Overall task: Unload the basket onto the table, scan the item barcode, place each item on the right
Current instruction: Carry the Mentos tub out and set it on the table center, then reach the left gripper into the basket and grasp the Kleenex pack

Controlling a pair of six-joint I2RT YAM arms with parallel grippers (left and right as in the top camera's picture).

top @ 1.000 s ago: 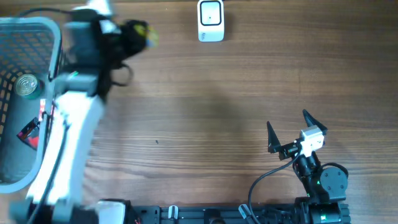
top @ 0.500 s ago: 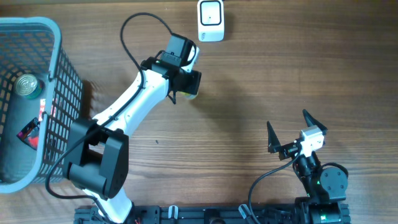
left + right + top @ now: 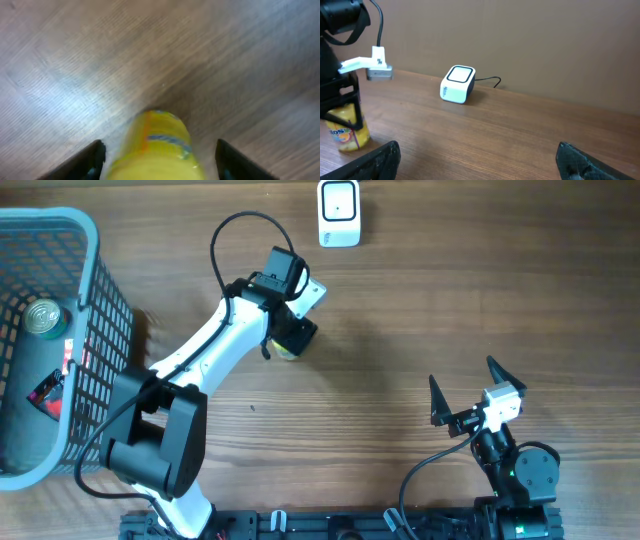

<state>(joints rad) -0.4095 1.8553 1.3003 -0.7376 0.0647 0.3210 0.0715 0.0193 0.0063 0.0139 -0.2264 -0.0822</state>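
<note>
The yellow bottle [image 3: 347,132] stands upright on the brown wooden table [image 3: 400,310], near the small white box scanner [image 3: 339,213]. The left gripper [image 3: 293,335] is spread apart around it, not squeezing. The right gripper [image 3: 462,375] is wide apart.

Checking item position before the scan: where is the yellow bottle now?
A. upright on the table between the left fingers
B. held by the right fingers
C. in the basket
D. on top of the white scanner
A: the yellow bottle stands on the table between the left fingers, short of the white scanner.
</note>
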